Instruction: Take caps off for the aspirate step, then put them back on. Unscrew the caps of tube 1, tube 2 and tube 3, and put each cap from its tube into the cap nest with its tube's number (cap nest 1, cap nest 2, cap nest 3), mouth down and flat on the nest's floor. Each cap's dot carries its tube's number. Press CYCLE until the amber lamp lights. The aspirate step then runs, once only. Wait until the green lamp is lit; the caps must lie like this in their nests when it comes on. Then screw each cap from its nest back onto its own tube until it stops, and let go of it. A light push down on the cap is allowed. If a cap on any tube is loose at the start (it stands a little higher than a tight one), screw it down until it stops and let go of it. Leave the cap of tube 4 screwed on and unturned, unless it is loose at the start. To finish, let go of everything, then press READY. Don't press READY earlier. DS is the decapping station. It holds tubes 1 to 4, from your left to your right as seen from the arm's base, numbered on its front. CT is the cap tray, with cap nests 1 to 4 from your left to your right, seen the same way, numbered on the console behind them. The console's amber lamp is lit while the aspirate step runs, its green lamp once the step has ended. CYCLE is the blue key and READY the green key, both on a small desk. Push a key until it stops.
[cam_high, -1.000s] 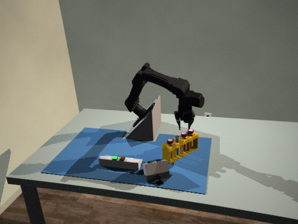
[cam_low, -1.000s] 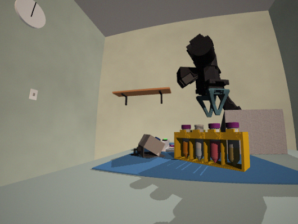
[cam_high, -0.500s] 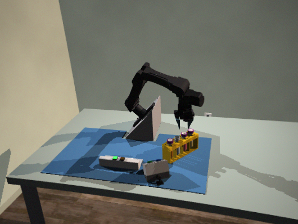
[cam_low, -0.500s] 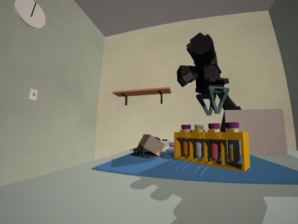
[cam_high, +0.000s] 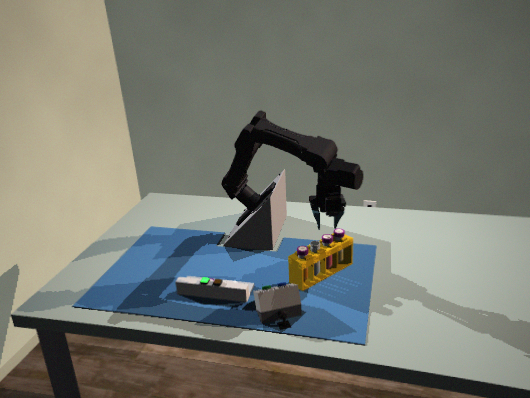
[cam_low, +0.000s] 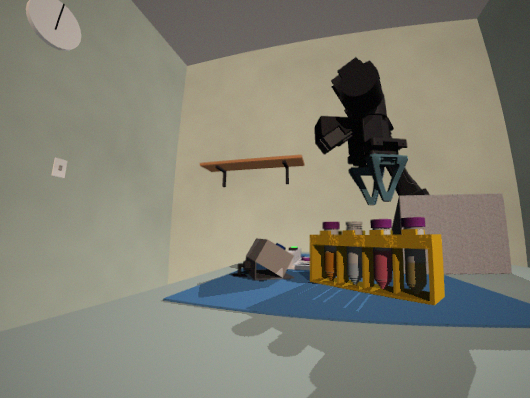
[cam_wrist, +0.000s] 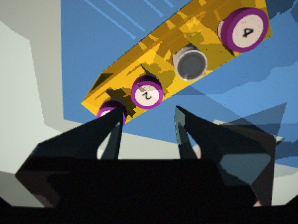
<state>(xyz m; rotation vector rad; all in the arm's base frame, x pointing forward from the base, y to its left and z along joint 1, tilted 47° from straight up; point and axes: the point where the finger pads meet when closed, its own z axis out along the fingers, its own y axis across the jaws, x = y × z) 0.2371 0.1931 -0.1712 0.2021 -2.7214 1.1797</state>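
The yellow decapping station (cam_high: 306, 272) (cam_low: 434, 270) (cam_wrist: 165, 37) holds four tubes. Purple caps sit on tube 4 (cam_high: 302, 250) (cam_low: 331, 226) (cam_wrist: 245, 29), tube 2 (cam_high: 327, 238) (cam_low: 381, 223) (cam_wrist: 147, 95) and tube 1 (cam_high: 339, 232) (cam_low: 413, 222). Tube 3 (cam_high: 315, 245) (cam_low: 354, 226) (cam_wrist: 190, 65) stands uncapped with its grey mouth open. My gripper (cam_high: 327, 220) (cam_low: 378, 200) (cam_wrist: 148, 111) hangs a little above tubes 1 and 2. It is half open and empty. Its left finger hides most of cap 1 in the wrist view. The console (cam_high: 214, 290) shows a bright green lamp (cam_high: 204, 281) beside a dark one.
A tall grey wedge (cam_high: 260, 220) (cam_low: 455, 235) stands just behind the station, near the arm. The small key desk (cam_high: 277, 302) (cam_low: 267, 260) stands on the blue mat (cam_high: 150, 260) in front of the station. The cap tray's nests are hidden behind the console.
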